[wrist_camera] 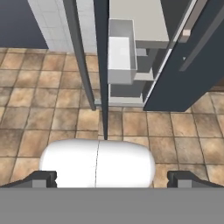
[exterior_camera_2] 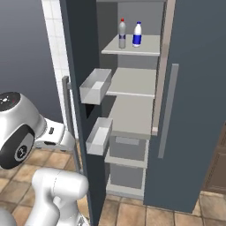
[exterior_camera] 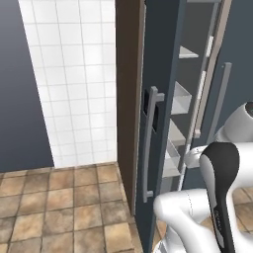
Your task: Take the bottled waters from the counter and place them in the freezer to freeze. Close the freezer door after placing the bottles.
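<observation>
Where the left base view looks forward, freezer door (exterior_camera: pixel 160 123) stands ajar, edge-on, bar handle (exterior_camera: pixel 148 143) facing; white tiled wall (exterior_camera: pixel 74 79) left. Right base view: bottled waters (exterior_camera_2: pixel 130 34) upright on freezer (exterior_camera_2: pixel 132 88) top shelf, door bins (exterior_camera_2: pixel 96 86) near. Hand view: gripper (wrist_camera: pixel 111 178) released, fingertips (wrist_camera: pixel 41 178) wide apart, door edge in line with the gap between them; brown tile floor (wrist_camera: pixel 39 113).

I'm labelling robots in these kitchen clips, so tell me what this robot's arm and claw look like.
The arm is made of glossy white rounded shells, with a black band running around one link and a dark round joint cap bearing a small pale marking. No loose cables show. The claw shows as two small dark grey finger tips at the bottom of the hand view.
</observation>
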Controlling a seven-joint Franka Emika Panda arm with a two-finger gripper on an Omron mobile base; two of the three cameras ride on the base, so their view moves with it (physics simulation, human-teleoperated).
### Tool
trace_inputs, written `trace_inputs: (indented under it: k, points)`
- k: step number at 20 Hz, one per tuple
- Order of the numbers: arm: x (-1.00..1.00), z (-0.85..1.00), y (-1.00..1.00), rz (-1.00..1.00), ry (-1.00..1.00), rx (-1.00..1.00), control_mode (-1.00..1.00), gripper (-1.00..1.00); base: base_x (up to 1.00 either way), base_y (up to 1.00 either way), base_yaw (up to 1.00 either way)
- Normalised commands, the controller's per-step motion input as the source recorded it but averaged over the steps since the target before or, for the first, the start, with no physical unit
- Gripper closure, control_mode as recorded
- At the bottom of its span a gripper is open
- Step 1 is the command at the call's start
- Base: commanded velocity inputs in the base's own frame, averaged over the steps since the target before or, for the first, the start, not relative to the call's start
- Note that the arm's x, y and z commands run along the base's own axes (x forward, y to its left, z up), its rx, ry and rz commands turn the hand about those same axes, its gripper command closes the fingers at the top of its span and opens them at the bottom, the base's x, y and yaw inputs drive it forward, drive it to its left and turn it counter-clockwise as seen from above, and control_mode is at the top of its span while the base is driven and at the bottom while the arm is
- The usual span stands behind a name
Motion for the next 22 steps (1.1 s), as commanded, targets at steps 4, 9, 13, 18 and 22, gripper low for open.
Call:
trace_inputs:
  k: [4,9,13,18,22]
  points:
    - [0.00,0.00,0.00,0.00,0.00,0.00,1.00,-1.00,0.26,0.27,0.00]
    - [0.00,0.00,0.00,0.00,0.00,0.00,1.00,-1.00,0.33,0.18,0.00]
    - [0.00,0.00,0.00,0.00,0.00,0.00,1.00,-1.00,0.38,0.16,0.00]
    - [0.00,0.00,0.00,0.00,0.00,0.00,1.00,-1.00,0.41,0.13,0.00]
    - [0.00,0.00,0.00,0.00,0.00,0.00,1.00,-1.00,0.39,0.13,0.00]
